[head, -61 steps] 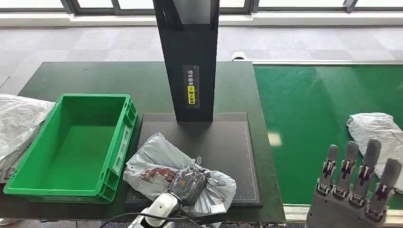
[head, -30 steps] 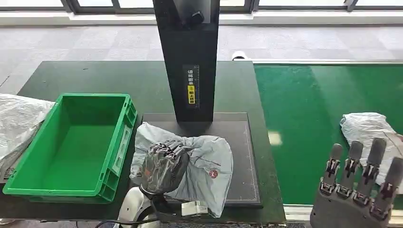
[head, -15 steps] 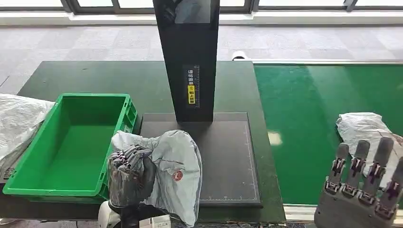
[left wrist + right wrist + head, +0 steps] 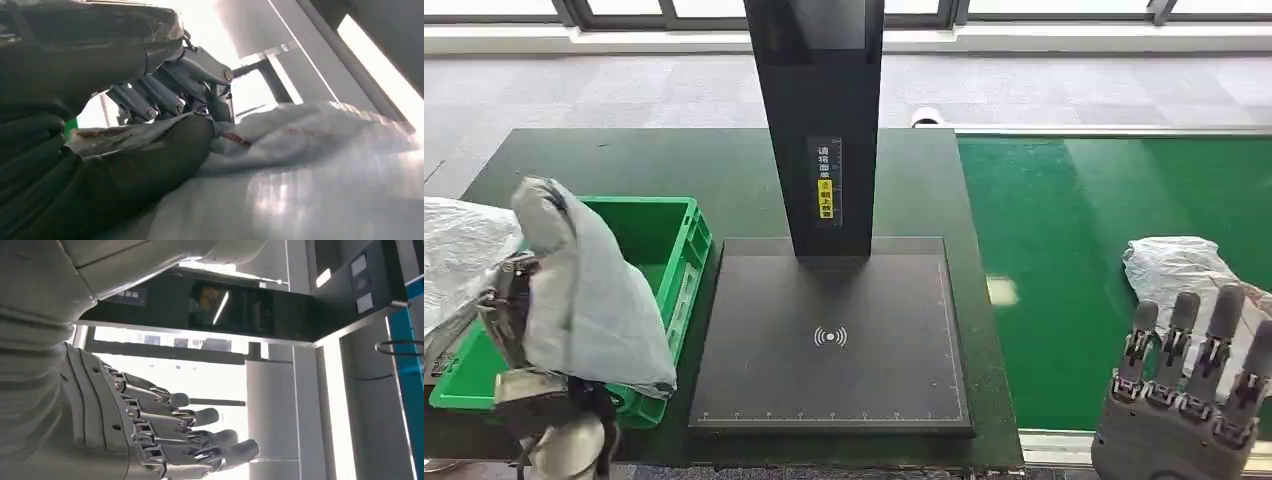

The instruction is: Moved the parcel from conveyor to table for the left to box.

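A grey plastic parcel (image 4: 584, 290) hangs in the air above the near half of the green crate (image 4: 660, 236), gripped by my left hand (image 4: 512, 318), whose fingers wrap its left side. The left wrist view has the same parcel (image 4: 280, 135) pressed between the thumb and the fingers (image 4: 165, 95). My right hand (image 4: 1194, 395) is raised at the lower right with its fingers straight and apart, holding nothing; in the right wrist view the hand (image 4: 165, 440) is likewise empty. A second crumpled white parcel (image 4: 1194, 270) lies on the green conveyor (image 4: 1084, 250) just beyond that hand.
The dark scanner pad (image 4: 834, 335) lies bare on the dark table (image 4: 674, 165), with a black scanner column (image 4: 819, 120) standing at its far edge. A white plastic bag (image 4: 454, 250) sits left of the crate.
My left hand has lifted the grey parcel off the scanner pad and carried it left, over the green crate. The white parcel on the conveyor has crept slightly left. The right hand stays raised.
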Robot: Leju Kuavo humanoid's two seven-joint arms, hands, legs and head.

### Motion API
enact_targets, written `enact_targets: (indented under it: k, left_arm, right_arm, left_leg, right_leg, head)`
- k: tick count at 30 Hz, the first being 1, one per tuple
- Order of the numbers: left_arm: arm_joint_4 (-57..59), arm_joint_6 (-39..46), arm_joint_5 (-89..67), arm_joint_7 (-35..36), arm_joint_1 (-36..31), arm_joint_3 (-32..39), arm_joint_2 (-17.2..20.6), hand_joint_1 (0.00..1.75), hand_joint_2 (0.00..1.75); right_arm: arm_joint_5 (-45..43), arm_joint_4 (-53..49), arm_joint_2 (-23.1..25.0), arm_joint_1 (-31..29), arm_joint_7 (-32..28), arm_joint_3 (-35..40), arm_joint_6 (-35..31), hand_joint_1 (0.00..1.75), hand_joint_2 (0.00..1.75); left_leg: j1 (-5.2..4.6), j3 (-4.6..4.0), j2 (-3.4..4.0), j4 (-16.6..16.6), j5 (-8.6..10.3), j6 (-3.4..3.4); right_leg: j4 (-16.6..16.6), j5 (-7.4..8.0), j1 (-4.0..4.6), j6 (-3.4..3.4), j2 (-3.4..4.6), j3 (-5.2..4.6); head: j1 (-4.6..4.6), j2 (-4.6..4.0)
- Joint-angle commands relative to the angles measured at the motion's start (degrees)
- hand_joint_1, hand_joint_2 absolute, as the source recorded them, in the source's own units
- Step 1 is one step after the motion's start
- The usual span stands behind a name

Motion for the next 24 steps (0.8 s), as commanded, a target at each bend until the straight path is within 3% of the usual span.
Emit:
enact_targets:
  k: [1,7,13,21,24]
  left_arm:
    - [19.5,-2.1,1.1,6.4,-25.2,23.0,11.3,1.75,1.75]
    - [19.2,-1.8,0.5,6.9,-25.4,23.9,11.3,1.75,1.75]
    - [30.5,-2.1,-2.9,11.5,-35.7,28.1,16.0,1.75,1.75]
    - [40.8,-1.3,-8.5,13.3,-44.4,28.9,17.2,1.75,1.75]
    - [41.0,-2.0,-8.7,13.4,-43.2,29.3,16.5,1.75,1.75]
  right_arm:
    - [-1.7,10.4,2.0,-5.0,0.1,-4.5,4.5,0.0,1.75]
    - [-1.6,11.5,2.5,-6.0,0.1,-4.6,4.8,0.0,1.75]
    - [-2.0,15.2,3.6,-9.8,0.1,-6.6,7.7,0.0,1.75]
    - [-1.5,16.6,5.2,-11.1,0.1,-8.8,9.4,0.0,1.75]
    - [-1.5,17.4,5.4,-11.3,0.1,-8.8,10.1,0.0,1.75]
  left_leg:
    - [0.14,-0.11,-0.12,-0.1,0.31,-0.09]
    - [0.18,-0.04,0.06,-0.1,0.32,-0.25]
    - [0.24,-0.2,0.07,0.0,0.32,-0.26]
    - [0.23,-0.24,-0.13,0.0,0.38,-0.41]
    - [0.27,-0.26,-0.14,-0.1,0.51,-0.43]
  right_leg:
    - [-0.1,0.26,0.15,-0.17,-0.15,-0.06]
    - [-0.1,0.39,0.23,-0.32,0.09,-0.1]
    - [0.0,0.41,0.29,-0.34,0.12,-0.24]
    - [0.0,0.37,0.4,-0.39,-0.05,-0.22]
    - [-0.1,0.49,0.46,-0.44,-0.08,-0.24]
  head:
    - [0.02,0.0]
    - [0.0,0.0]
    - [0.02,0.0]
    - [0.0,0.0]
    - [0.0,-0.02]
